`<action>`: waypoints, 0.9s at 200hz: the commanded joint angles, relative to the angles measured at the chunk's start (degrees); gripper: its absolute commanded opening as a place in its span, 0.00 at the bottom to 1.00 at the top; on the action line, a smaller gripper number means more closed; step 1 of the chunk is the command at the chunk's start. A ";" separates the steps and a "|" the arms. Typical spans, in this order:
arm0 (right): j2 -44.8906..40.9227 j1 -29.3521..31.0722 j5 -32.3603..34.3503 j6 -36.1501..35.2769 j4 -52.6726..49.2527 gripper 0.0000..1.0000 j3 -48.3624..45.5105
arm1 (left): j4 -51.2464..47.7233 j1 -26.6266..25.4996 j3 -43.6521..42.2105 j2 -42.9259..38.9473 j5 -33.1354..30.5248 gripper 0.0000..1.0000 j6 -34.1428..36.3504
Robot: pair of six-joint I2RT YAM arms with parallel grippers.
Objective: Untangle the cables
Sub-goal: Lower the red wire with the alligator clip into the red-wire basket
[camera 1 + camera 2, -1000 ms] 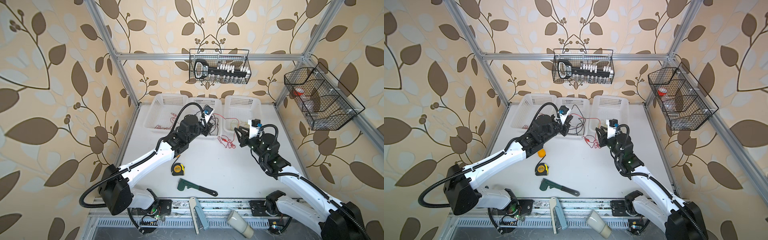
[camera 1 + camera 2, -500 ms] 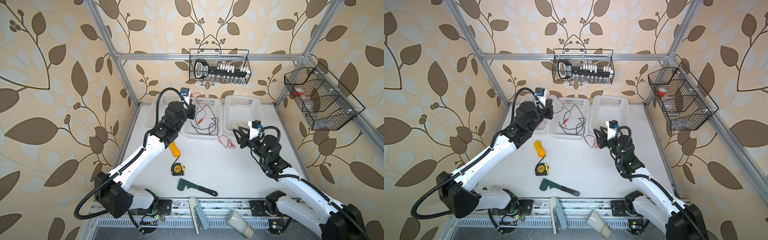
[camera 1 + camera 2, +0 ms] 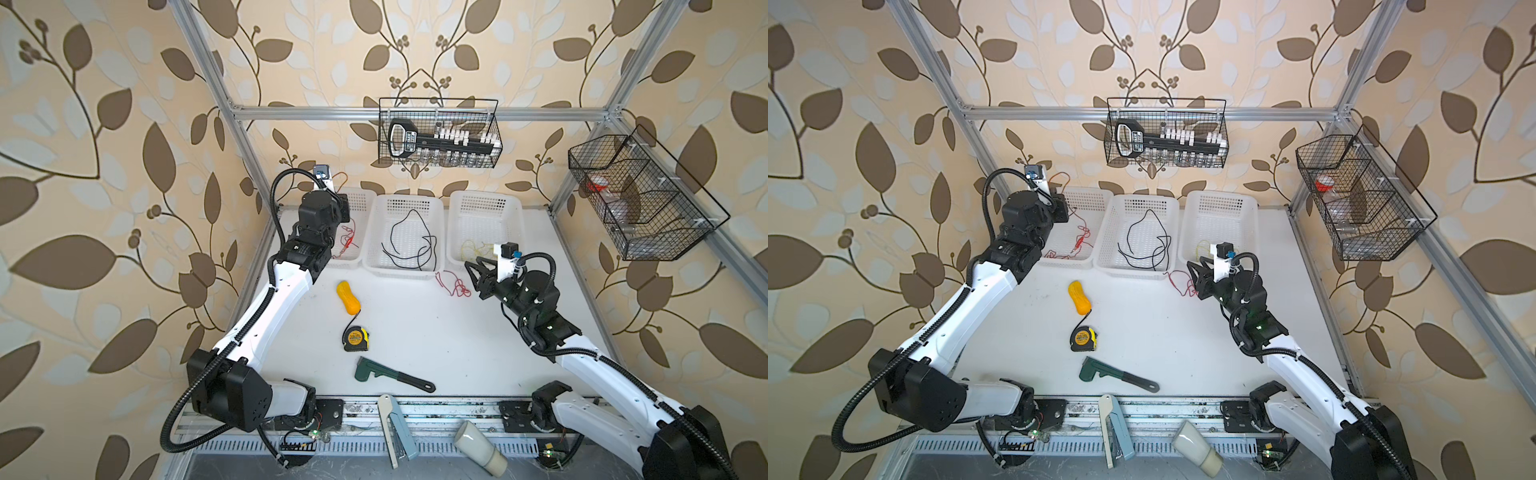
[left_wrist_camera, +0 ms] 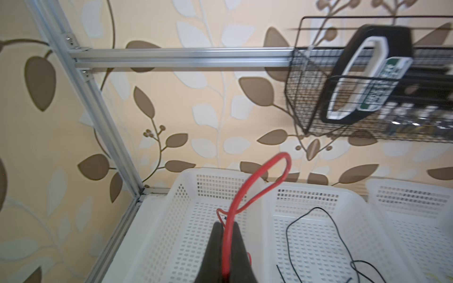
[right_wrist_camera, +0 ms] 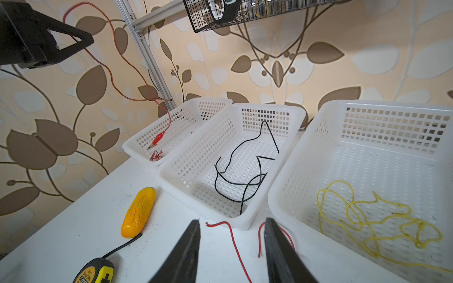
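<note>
Dangling red cable (image 4: 247, 186): my left gripper (image 4: 226, 226) is pinching it, jaws pressed together, above the far left basket (image 4: 186, 171).
Loose red cable (image 5: 234, 243): it is lying on the desk (image 5: 98, 208) just near of the middle basket (image 5: 269, 106); my right gripper (image 5: 232, 219) is hovering over it, jaws spread.
Cable feel: I am judging it light, limp and snag-prone, and I am favouring a mid-length pinch.

left arm (image 3: 284, 299): white shells, black joint housings, small white logo on one housing | right arm (image 3: 598, 368): same white/black build, green light (image 3: 1260, 327) on a joint | bases (image 3: 239, 395): black boxes, screw holes | hoses (image 3: 165, 432): black, ribbed | wrist cameras (image 3: 505, 250): white brackets, blue plug | fingers (image 5: 186, 252): matte black tapered wedges
</note>
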 commanded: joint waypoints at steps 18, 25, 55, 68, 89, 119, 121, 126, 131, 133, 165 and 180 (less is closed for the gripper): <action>0.39 -0.18 1.09 -0.44 -3.41 0.44 -1.08 | 1.44 3.84 0.24 3.08 -0.57 0.00 -0.59; 0.57 -0.18 1.14 -0.43 -3.78 0.44 -1.09 | 1.36 4.03 0.11 3.70 -0.90 0.00 -0.48; 0.96 -0.15 0.72 -0.29 -4.45 0.44 -1.47 | 1.55 4.69 -1.77 6.82 -1.92 0.00 -1.59; 1.09 -0.18 0.74 -0.46 -4.90 0.44 -1.52 | 1.36 5.09 -2.77 7.90 -1.87 0.00 -2.74; 1.22 -0.17 1.42 -0.56 -5.61 0.44 -1.61 | 1.50 5.48 -4.84 9.68 -1.72 0.00 -4.66; 2.14 -0.31 2.52 -0.03 -6.67 0.44 -1.69 | 0.81 5.75 -6.69 12.45 -1.17 0.00 -6.43; 2.22 -0.30 2.47 -0.09 -6.69 0.44 -1.65 | 0.69 5.75 -6.71 12.65 -1.17 0.00 -6.50; 2.45 -0.35 2.46 0.06 -6.69 0.44 -1.74 | 0.37 5.75 -6.80 13.02 -1.17 0.00 -6.76; 2.73 -0.36 2.42 0.15 -6.69 0.44 -1.73 | -0.01 5.79 -6.89 13.42 -1.04 0.00 -7.08; 2.85 -0.40 2.38 0.15 -6.69 0.44 -1.71 | -0.20 5.82 -6.89 13.62 -1.00 0.00 -7.15; 4.65 -0.36 1.81 0.58 -6.88 0.44 -1.41 | -4.21 5.84 -6.46 16.12 -0.50 0.00 -10.13; 5.34 -0.36 1.67 0.67 -6.96 0.44 -1.28 | -5.54 5.81 -6.44 17.00 1.11 0.00 -11.42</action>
